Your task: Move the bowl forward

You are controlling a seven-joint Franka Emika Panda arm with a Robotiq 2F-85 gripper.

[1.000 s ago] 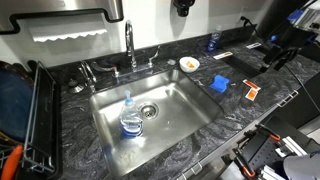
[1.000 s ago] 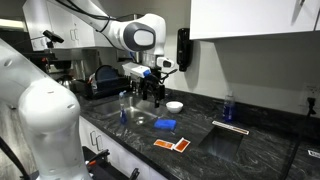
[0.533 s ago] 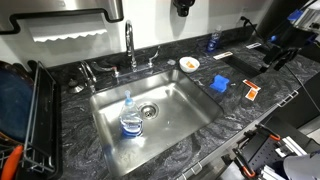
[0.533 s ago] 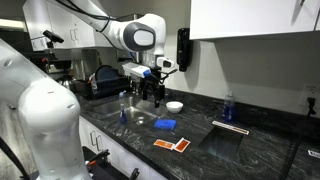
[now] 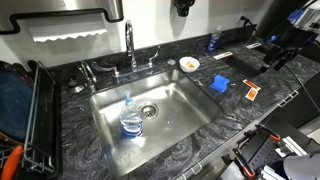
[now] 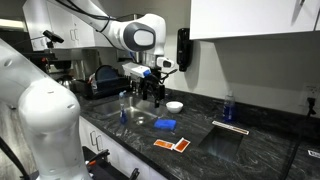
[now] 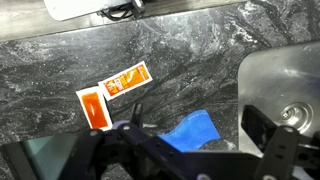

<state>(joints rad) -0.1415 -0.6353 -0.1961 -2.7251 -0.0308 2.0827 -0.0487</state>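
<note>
Nothing has moved since the earlier frames: your pincer (image 7: 185,158) hangs with its jaws spread wide and holding nothing. In the wrist view it is over the blue block (image 7: 195,132) at lower middle, with the orange packets (image 7: 127,78) up and to the left and the sink (image 7: 282,75) at the right edge. In an exterior view the bowl (image 6: 174,105) sits on the counter (image 6: 250,150), just right of the pincer (image 6: 150,95) and apart from it; it does not show in the wrist view. Judging from this, you have the whole task left: reach, grasp and the forward move.
</note>
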